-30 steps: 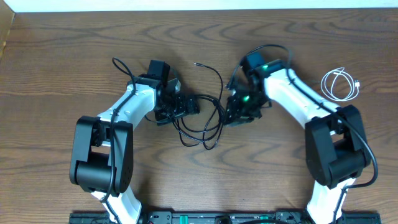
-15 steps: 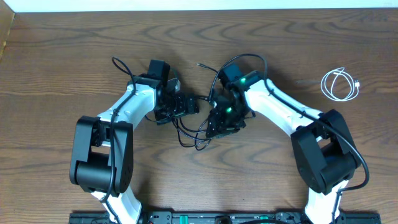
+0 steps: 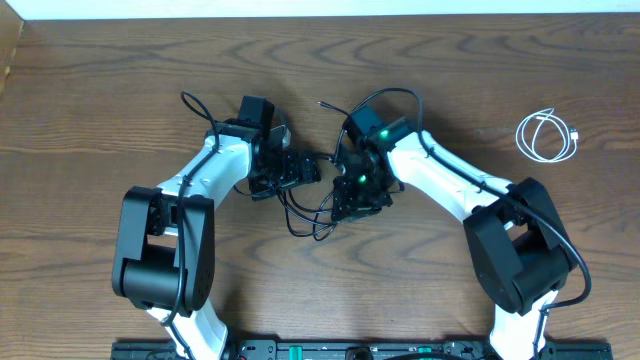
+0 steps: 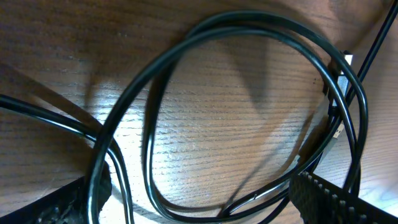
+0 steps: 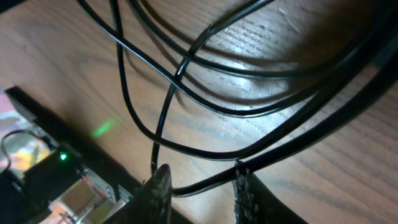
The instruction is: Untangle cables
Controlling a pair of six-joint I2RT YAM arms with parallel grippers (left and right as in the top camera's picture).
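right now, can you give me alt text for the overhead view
Two white-and-black robot arms reach in over a wooden table, the left gripper and right gripper meeting at a tangle of black cables mid-table. A small white looped cable lies apart at the far right.

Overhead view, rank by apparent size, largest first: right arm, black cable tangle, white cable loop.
1. right arm
2. black cable tangle, partly covered, so its full spread is unclear
3. white cable loop
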